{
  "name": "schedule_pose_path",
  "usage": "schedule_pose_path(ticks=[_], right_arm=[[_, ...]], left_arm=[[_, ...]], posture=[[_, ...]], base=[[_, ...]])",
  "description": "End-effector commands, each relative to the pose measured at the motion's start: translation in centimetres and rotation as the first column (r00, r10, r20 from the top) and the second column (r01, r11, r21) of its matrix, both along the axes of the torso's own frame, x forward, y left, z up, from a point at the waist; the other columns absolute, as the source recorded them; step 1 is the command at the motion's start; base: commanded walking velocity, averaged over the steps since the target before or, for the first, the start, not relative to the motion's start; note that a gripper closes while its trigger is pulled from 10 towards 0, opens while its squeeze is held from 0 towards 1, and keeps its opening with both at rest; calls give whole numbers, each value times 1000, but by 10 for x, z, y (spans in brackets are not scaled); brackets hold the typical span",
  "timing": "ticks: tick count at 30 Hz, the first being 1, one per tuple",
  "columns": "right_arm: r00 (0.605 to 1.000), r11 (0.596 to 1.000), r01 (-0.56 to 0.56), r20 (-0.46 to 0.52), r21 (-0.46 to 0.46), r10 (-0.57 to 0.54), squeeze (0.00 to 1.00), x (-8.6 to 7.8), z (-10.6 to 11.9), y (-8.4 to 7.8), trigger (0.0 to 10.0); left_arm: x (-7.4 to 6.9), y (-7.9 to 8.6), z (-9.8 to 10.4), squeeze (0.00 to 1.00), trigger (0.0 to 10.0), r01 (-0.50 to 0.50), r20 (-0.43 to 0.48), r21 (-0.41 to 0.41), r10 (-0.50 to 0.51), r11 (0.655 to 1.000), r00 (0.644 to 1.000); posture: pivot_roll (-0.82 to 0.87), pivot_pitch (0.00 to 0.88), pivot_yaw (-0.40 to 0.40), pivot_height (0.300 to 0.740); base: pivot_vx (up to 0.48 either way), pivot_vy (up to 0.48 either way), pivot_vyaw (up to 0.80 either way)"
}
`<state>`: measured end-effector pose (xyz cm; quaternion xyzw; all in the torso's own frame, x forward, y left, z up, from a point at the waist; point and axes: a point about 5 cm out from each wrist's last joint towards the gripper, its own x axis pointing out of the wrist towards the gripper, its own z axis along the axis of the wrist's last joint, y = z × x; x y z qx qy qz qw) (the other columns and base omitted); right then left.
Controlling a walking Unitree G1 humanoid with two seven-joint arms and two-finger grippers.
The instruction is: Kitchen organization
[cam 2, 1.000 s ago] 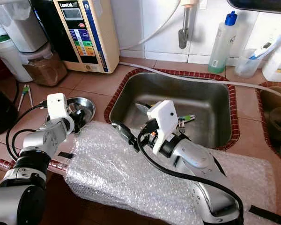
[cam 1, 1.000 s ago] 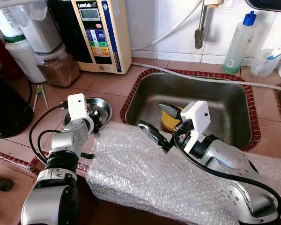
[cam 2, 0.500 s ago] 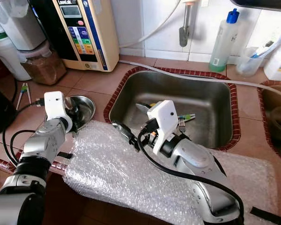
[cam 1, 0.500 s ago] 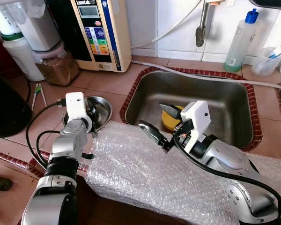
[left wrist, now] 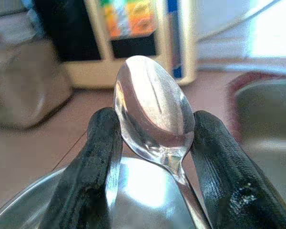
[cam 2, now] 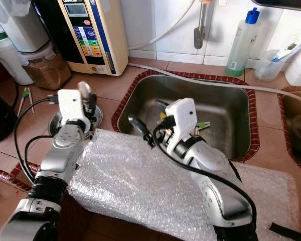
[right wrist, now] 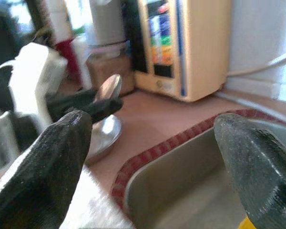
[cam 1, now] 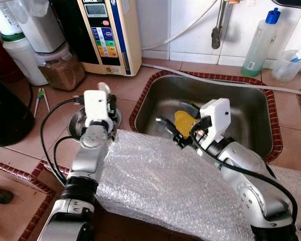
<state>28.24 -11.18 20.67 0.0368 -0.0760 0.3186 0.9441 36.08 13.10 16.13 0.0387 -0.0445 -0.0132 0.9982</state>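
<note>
A terracotta-tiled counter (cam 1: 115,83) carries a steel bowl (cam 1: 78,123) at nine o'clock, bubble wrap (cam 1: 160,183) at six, a jar (cam 1: 60,70) and water machine (cam 1: 108,35) around eleven.

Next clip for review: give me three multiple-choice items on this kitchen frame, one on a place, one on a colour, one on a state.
1. Where is the metal bowl?
A. on the counter left of the sink
B. inside the sink
C. on the bubble wrap

2. What colour is the cap of the bottle behind the sink?
A. red
B. blue
C. white

3. What state is the left gripper in?
A. open and empty
B. shut on the bowl's rim
C. shut on a spoon

Answers: 1 A, the bowl sits on tiles beside the sink. 2 B, the cap is blue. 3 C, both fingers press the sides of the spoon's bowl.
</note>
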Motion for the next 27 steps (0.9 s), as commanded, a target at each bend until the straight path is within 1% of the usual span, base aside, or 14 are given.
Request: schedule_pose_path(ticks=[1,4,5,9,10,11,13,15,16,17,19,21,24,27], right_arm=[[1000,1000,20,9,24,-20,0,3,3,-2,10000],[999,998,44,3,46,-44,0,5,3,-5,10000],[999,997,49,1,51,-49,0,5,3,-6,10000],[998,994,68,-11,89,-68,0,8,3,-9,10000],[997,988,78,-20,130,-76,0,11,5,-11,10000],[997,987,80,-22,141,-77,0,11,6,-12,10000],[996,977,89,-38,193,-83,0,13,7,-15,10000],[994,951,100,-70,293,-83,0,17,9,-21,10000],[994,948,102,-71,302,-84,0,17,10,-22,10000],[994,939,102,-79,329,-80,0,19,11,-24,10000],[993,934,107,-84,340,-83,0,20,11,-26,10000],[993,931,105,-88,350,-79,0,21,11,-28,10000],[993,929,101,-96,357,-71,0,22,11,-28,10000],[993,925,85,-104,371,-49,0,23,11,-27,10000]], left_arm=[[-1,3,6,0,0,4,44,23,-5,1000,999],[-1,2,9,0,0,35,69,34,-37,999,997],[-2,1,10,0,0,59,79,28,-61,998,995],[-3,-12,15,0,0,183,113,76,-191,980,975],[-4,-16,17,0,0,219,128,66,-226,974,966],[-4,-17,18,0,0,225,133,63,-231,972,964],[-5,-24,19,0,0,286,136,62,-292,956,947],[-9,-38,23,0,0,403,158,33,-402,915,902],[-10,-40,24,0,0,416,160,31,-415,909,896],[-11,-45,24,0,0,454,160,27,-452,891,878],[-13,-48,24,0,0,472,164,27,-469,881,868],[-17,-54,23,0,0,522,167,11,-516,853,840],[-20,-60,21,0,0,555,163,28,-551,832,818],[-23,-65,21,0,0,600,161,25,-595,800,787]], posture=[[-156,90,128,740],[-158,88,127,740],[-158,88,124,740],[-159,88,120,740],[-159,89,120,740],[-159,89,120,740],[-161,89,119,740],[-160,90,117,740],[-160,90,117,740],[-160,91,117,740],[-161,90,117,740],[-164,91,117,740],[-165,91,117,740],[-164,92,116,740]], base=[[0,0,0],[0,0,0],[0,0,0],[0,0,0],[0,0,0],[0,0,0],[0,0,0],[0,0,0],[0,0,0],[0,0,0],[0,0,0],[0,0,0],[0,0,0],[0,0,0]])
